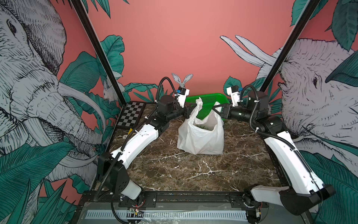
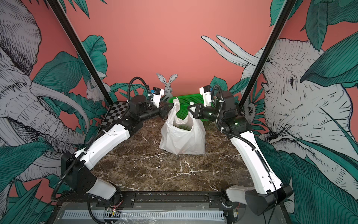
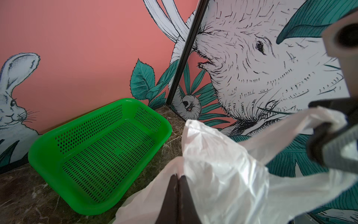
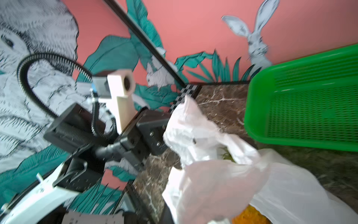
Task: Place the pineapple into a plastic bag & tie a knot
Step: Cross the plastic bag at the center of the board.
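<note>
Toward the far middle of the surface (image 1: pixel 193 170), the bag (image 1: pixel 201 135) is standing upright with its mouth gaping, just in front of the basket (image 1: pixel 209 98).

You are seeing very little of the pineapple (image 1: pixel 203 127). Both top views are giving you only green leaf tips down inside the mouth. The right wrist view is adding an orange-yellow patch cut off at the frame edge, but that whole view is blurring.

Your left pincer (image 3: pixel 177 176) is pressing its fingers flat together, with bag film lying on both sides of them. The top views are hiding its tips behind the raised handle. The right wrist view is showing that handle coming straight out of it, so it is gripping the bag.

Your right pincer (image 1: pixel 214 108) is clamping the other handle, which the left wrist view is showing drawn into its fingers. Its own camera is not catching those fingers. The two handles are standing apart, not yet tied.

Bare surface is lying open from the bag to the near edge and out to both sides under your forearms. Behind the bag the room is tightening, because the basket is sitting close to the back wall. Only the wrist views are showing the strip of surface between basket and bag. The checkerboard (image 1: pixel 131 114) is lying in the far left corner, well apart.
</note>
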Available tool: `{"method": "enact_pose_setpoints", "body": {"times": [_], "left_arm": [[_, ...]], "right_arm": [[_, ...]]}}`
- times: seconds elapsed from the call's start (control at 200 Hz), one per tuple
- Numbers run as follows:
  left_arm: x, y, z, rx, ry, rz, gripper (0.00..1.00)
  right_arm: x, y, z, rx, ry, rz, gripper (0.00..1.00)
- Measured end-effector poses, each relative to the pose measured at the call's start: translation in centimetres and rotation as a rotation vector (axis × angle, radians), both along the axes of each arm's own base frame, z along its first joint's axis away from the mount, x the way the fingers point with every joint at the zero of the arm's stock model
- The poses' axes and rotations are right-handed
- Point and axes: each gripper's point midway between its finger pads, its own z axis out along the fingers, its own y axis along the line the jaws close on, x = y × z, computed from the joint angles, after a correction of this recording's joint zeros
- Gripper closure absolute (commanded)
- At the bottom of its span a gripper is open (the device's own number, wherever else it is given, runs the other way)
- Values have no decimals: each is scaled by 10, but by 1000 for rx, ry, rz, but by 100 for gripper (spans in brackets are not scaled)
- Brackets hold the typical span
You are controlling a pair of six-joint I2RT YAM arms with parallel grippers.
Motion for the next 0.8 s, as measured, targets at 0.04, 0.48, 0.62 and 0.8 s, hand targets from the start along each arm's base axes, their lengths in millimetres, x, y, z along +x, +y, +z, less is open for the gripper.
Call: {"method": "enact_pose_setpoints", "body": {"times": [0.04, 0.48, 0.62, 0.8], "left_arm": [[1, 0, -1, 2, 2, 2, 100], [1, -10, -8, 18, 11, -11, 100], [5, -7, -11, 28, 15, 14, 100], [12, -1, -14, 49, 9, 57, 100]], "right_arm": [[-4, 6, -10, -2, 25, 32, 100], [-17, 85, -38, -23, 99, 307, 100], [-11, 87, -42, -38, 91, 306, 88], [2, 86, -54, -69, 92, 282, 41]]}}
